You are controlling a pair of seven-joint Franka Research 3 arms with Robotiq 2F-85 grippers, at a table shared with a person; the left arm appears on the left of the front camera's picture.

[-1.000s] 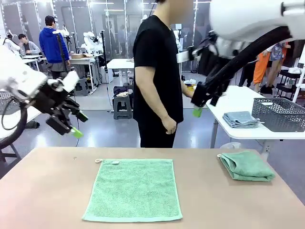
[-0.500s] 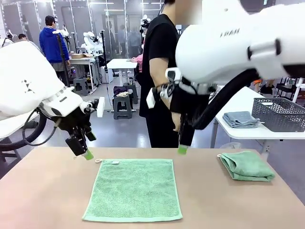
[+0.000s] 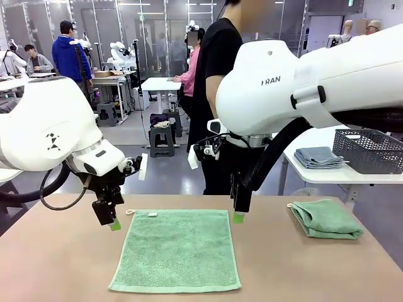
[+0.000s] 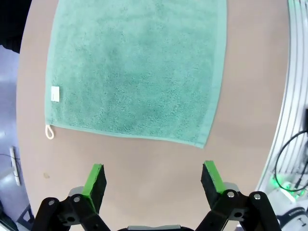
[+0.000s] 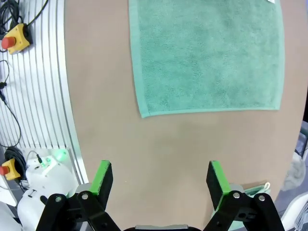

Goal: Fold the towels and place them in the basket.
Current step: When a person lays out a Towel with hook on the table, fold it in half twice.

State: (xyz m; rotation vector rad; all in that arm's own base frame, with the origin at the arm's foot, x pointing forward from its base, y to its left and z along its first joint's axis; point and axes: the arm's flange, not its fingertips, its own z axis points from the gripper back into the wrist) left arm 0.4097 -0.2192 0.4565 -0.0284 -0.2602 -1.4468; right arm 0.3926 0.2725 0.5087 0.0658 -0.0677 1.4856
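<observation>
A mint-green towel (image 3: 176, 248) lies spread flat in the middle of the table, its white loop (image 4: 48, 131) at the far left corner. A second towel (image 3: 325, 218) lies folded at the table's right. My left gripper (image 3: 113, 221) hangs open just outside the flat towel's far left corner. My right gripper (image 3: 238, 215) hangs open just off its far right corner. Both point down, well above the table. In the wrist views the towel (image 4: 139, 67) (image 5: 207, 53) lies beyond the open left gripper (image 4: 154, 178) and open right gripper (image 5: 159, 180), nothing between the fingers. The dark grey basket (image 3: 368, 151) stands on a white side table at the right.
Folded grey cloths (image 3: 318, 157) lie beside the basket on the side table. A person in black (image 3: 217, 94) stands behind the table's far edge. Beyond the table's near edge, a yellow stop button (image 5: 14, 38) and cables lie on a ribbed metal surface.
Both arms have swung down from raised positions to the flat towel's far corners. Their grippers stayed open. The person behind the table has shifted to the right.
</observation>
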